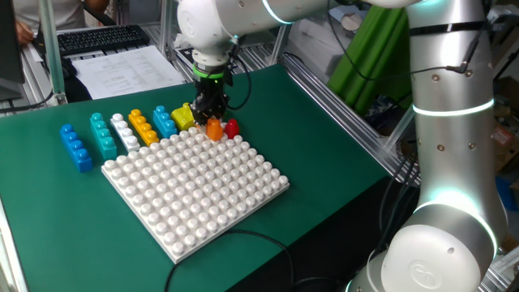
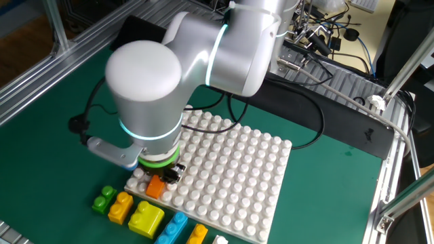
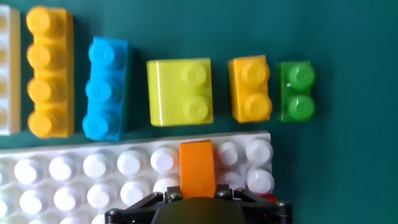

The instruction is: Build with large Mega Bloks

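Overhead, pincer (image 3: 198,198) pinching orange brick (image 3: 197,168) above white baseplate (image 3: 74,174), no legible writing

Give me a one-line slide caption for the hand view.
Tool holds an orange block over the white baseplate's edge, beside a row of loose blocks.

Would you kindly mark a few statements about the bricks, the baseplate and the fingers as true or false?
1. The fingers grip an orange brick. True.
2. The orange brick is over the middle of the baseplate. False: it is at the baseplate's edge, near a corner.
3. The green brick lies on the green mat. True.
4. The yellow square brick is stacked on the baseplate. False: it lies on the mat.
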`<control>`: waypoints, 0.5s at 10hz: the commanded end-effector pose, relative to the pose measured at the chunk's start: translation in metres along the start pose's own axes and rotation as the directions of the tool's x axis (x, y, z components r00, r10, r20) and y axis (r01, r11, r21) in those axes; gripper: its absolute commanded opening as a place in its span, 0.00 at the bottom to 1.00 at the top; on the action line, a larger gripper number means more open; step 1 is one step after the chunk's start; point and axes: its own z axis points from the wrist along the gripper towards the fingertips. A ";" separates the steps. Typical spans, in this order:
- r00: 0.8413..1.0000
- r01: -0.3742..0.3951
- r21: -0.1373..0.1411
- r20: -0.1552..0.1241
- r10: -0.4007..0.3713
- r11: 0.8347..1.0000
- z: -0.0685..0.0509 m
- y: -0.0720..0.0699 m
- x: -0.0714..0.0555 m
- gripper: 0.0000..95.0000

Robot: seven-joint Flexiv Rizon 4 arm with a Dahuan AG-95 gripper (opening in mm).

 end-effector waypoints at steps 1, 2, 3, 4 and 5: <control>1.000 0.003 0.004 0.016 -0.003 1.000 0.012 0.001 0.001 0.00; 1.000 -0.002 0.001 0.020 0.002 1.000 0.014 0.001 0.000 0.00; 1.000 -0.003 0.002 0.022 0.003 1.000 0.014 0.001 0.000 0.00; 0.999 -0.010 0.001 0.030 0.010 1.000 0.013 0.001 0.001 0.00; 0.999 -0.015 0.003 0.037 0.015 1.000 0.013 0.001 0.001 0.00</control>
